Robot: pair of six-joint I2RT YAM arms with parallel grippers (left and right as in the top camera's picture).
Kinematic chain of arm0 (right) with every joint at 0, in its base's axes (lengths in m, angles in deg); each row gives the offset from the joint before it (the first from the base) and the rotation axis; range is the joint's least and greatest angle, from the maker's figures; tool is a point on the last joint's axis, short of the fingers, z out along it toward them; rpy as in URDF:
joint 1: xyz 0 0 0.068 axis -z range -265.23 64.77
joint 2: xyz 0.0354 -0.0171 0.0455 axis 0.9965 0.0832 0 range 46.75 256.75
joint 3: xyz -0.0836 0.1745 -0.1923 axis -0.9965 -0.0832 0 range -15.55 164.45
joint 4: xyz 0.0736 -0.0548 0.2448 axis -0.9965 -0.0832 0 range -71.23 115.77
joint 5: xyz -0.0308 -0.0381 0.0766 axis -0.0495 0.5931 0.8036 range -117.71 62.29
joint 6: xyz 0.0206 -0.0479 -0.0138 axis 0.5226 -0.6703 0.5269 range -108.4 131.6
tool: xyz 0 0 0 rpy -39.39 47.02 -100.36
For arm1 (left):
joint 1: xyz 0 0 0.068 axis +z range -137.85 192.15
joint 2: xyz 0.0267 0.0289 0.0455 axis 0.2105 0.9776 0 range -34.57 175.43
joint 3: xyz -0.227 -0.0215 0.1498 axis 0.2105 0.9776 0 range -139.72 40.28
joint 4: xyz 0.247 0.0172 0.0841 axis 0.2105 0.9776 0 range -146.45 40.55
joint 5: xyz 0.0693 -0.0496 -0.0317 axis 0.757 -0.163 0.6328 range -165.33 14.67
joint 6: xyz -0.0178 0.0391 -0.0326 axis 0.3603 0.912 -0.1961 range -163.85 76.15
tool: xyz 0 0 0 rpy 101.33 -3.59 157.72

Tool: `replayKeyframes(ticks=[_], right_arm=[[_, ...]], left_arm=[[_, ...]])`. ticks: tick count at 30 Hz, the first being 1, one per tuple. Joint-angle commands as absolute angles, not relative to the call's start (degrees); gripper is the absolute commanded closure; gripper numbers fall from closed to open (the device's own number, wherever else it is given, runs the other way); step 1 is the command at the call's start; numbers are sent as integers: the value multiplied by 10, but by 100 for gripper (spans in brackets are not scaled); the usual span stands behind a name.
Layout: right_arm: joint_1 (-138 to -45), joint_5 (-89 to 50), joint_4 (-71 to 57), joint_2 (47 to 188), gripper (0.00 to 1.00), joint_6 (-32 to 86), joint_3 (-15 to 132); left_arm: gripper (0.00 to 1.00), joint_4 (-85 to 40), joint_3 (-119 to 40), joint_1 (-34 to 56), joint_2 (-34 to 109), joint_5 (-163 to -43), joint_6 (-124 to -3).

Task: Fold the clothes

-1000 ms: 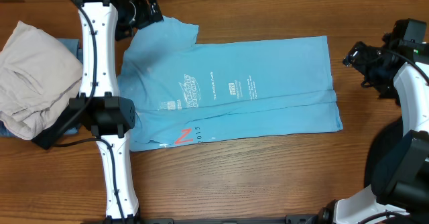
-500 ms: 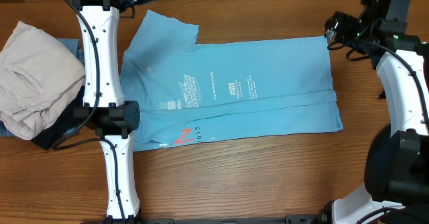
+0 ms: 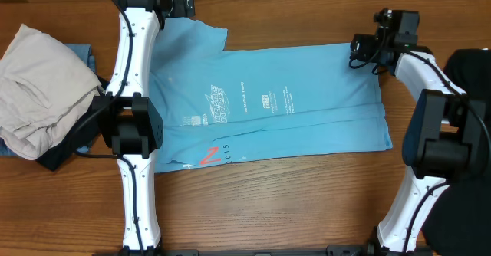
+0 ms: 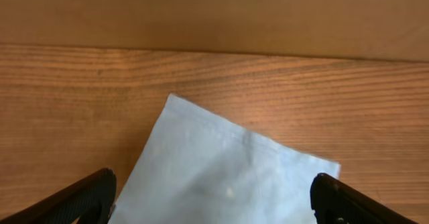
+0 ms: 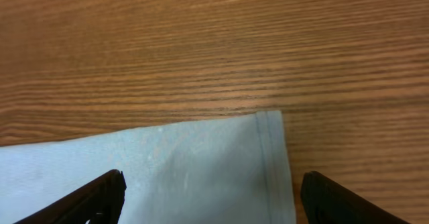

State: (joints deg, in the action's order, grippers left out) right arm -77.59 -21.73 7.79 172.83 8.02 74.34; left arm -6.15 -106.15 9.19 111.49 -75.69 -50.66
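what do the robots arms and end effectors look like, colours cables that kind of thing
Both match. The left arm and right arm have slim white links joined by bulky black joint housings, with thin black cables running alongside. The left end effector and right end effector are black. In the wrist views their fingers are plain matt black with rounded edges. No readable markings show.

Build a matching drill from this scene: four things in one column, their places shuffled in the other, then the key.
Things
1. sky-blue cotton T-shirt with white lettering
2. crumpled off-white cloth garment
3. left hand
4. right hand

Places
a. at the shirt's stitched hem corner
b. heaped at the overhead view's left edge
c. spread flat in the centre
d. at the shirt's sleeve end

Pairs: 1-c, 2-b, 3-d, 4-a
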Motion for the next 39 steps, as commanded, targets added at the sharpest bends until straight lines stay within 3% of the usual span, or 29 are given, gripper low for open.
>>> replayKeyframes(ticks=[1,7,29,35,39], right_arm=[[-784,-268,106,1752,12,66,752],[-785,-271,128,1783,12,66,752],[-785,-270,107,1786,23,71,746],[-785,-270,107,1786,23,71,745],[-785,-270,104,1786,28,71,745]], left_arm=[[5,-123,-1003,97,1104,-748,-472],[6,-199,-955,110,1133,-748,-473],[9,-172,-951,119,1227,-749,-425],[7,-196,-951,119,1227,-821,-400],[14,-184,-951,119,1228,-819,-399]])
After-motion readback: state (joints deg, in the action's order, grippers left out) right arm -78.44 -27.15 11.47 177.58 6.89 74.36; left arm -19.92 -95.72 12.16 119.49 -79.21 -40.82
